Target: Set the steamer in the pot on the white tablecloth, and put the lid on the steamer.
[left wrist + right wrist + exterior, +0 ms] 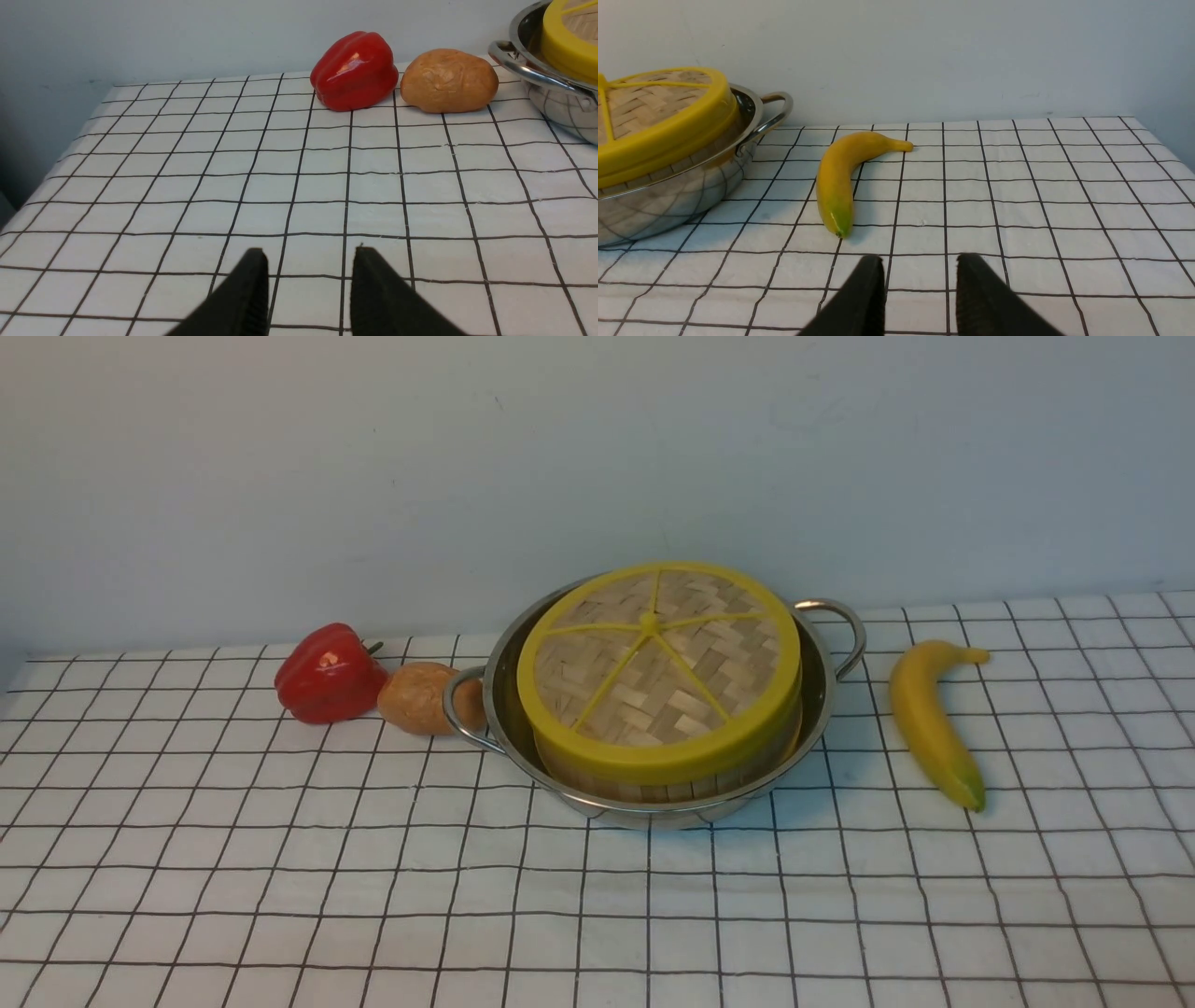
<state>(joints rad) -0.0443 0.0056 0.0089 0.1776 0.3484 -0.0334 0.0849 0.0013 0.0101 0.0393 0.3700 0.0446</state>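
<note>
The steel pot (822, 695) stands on the white tablecloth (280, 896) at mid table. The bamboo steamer (653, 786) sits inside it, and the woven lid (659, 665) with yellow rim and spokes lies on top, tilted a little; the steamer's contents are hidden. Neither arm shows in the front view. My left gripper (309, 256) is open and empty above the cloth, well short of the pot (537, 77) and lid (567, 44). My right gripper (919, 261) is open and empty, with the pot (668, 205), steamer wall (668, 169) and lid (658, 116) off to one side.
A red bell pepper (327, 674) and a brown potato (422, 698) lie left of the pot, the potato against its handle; both show in the left wrist view (355, 70) (448, 80). A banana (929, 719) (838, 179) lies right of the pot. A pale wall stands behind.
</note>
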